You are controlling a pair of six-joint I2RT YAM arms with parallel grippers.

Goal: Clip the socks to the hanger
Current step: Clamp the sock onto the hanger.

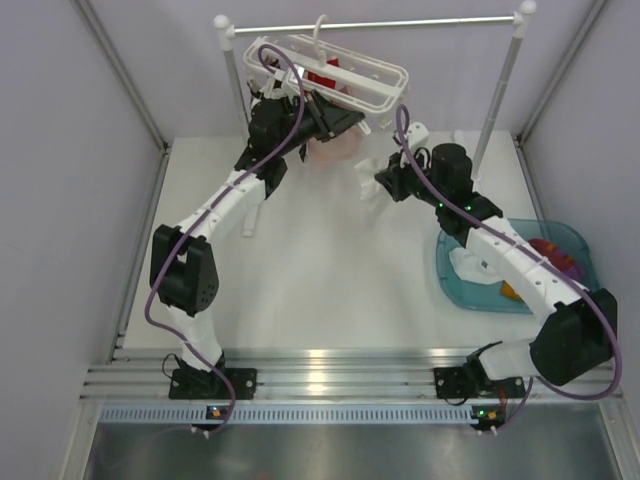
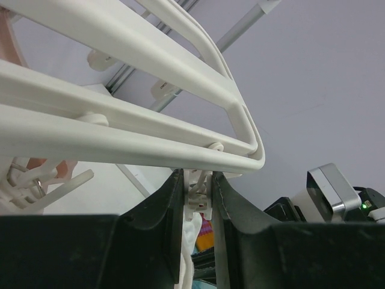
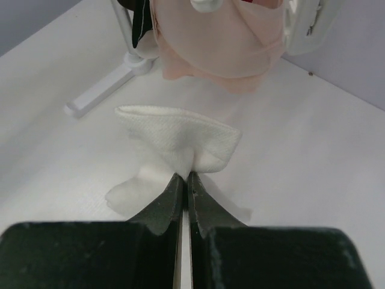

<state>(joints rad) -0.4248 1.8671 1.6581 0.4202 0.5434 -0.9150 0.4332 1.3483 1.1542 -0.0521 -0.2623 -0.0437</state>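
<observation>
Your table is a white top, boxed in by pale lilac-grey walls w/ alu struts in the back corners, and ribbed alu rails run across the near edge. At the back a silver rail sits on two white posts, and the hanger hangs from it by its hook, tilted, left of centre. Your L gripper is up under the hanger's near corner, closed in on a small white clip that dangles from the frame; the clip sits btw the two black fingers, touched on both sides. A red sock shows inside the frame and a pink sock hangs below it, clear of the tabletop. Your R gripper is pinched tight on a white sock, held by a bunched fold; the open end fans out ahead of the fingertips, near the pink sock but apart from it, and you can't tell if its lower end touches the table. The white foot of one post rests flat on the table beyond the white sock. Off to the R a teal bin sits on the table beside the R arm w/ more socks in it, incl. a purple-magenta sock and an orange sock
</observation>
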